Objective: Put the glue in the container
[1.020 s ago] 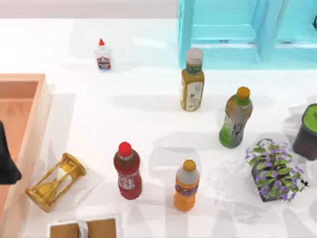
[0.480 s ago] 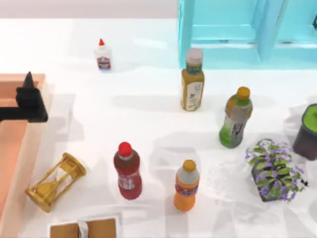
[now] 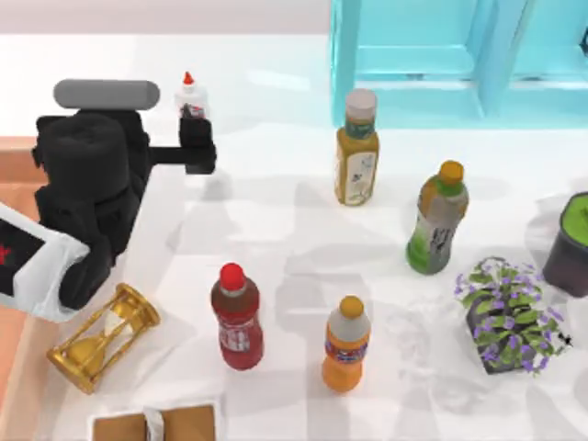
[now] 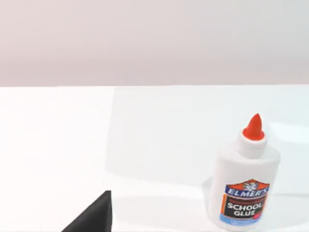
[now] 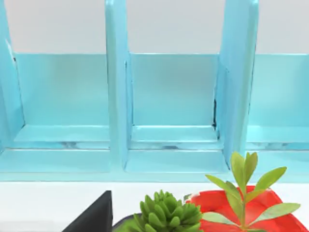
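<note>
The glue [image 3: 189, 94], a small white bottle with an orange-red pointed cap, stands upright at the back left of the table. My left gripper [image 3: 197, 140] hovers just in front of it, open, with nothing between its fingers. In the left wrist view the glue [image 4: 245, 186] stands close ahead and off to one side of a black finger [image 4: 94, 218]. The container [image 3: 16, 145], a peach-orange walled box, lies at the left edge, mostly covered by my left arm. In the right wrist view, one finger [image 5: 94, 217] of my parked right gripper faces the cabinet, set far off centre.
A turquoise cabinet [image 3: 441, 55] stands at the back right. Several drink bottles stand mid-table: yellow-green [image 3: 356, 152], green [image 3: 438, 220], red-capped [image 3: 237, 317] and orange [image 3: 346, 344]. An hourglass [image 3: 101, 338], a brown flat box [image 3: 154, 425] and a purple-flowered plant [image 3: 505, 312] sit along the front.
My left arm has swung from over the container at the left edge toward the back and right, bringing its gripper up to the glue. Nothing else moved.
</note>
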Motion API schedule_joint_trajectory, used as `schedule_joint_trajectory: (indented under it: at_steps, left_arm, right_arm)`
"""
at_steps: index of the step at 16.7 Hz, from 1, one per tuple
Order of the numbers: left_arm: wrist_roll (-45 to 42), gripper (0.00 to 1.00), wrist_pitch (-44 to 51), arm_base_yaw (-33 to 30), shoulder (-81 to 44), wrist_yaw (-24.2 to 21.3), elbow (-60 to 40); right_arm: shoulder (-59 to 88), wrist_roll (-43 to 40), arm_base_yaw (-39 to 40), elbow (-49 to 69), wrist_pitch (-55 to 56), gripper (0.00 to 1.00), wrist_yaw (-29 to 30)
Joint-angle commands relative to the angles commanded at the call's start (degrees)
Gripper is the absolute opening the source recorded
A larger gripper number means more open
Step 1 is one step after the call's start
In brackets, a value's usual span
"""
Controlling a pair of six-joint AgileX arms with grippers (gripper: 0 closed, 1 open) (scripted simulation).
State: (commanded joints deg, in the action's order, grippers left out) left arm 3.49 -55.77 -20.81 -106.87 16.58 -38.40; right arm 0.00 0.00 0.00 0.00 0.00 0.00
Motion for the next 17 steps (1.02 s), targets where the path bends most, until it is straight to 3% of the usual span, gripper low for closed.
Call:
schedule_joint_trajectory:
  at_steps: [7,17]
  left_arm:
    - [1.42,1.0,-14.34,-3.48,-23.63,4.15,-9.86]
    - [1.48,1.0,-11.79,-3.17,-24.25,4.19,-13.06]
  right_arm:
    - [0.0,0.0,0.0,0.0,0.0,1.0,0.0]
    - [0.0,0.0,0.0,0.0,0.0,1.0,0.0]
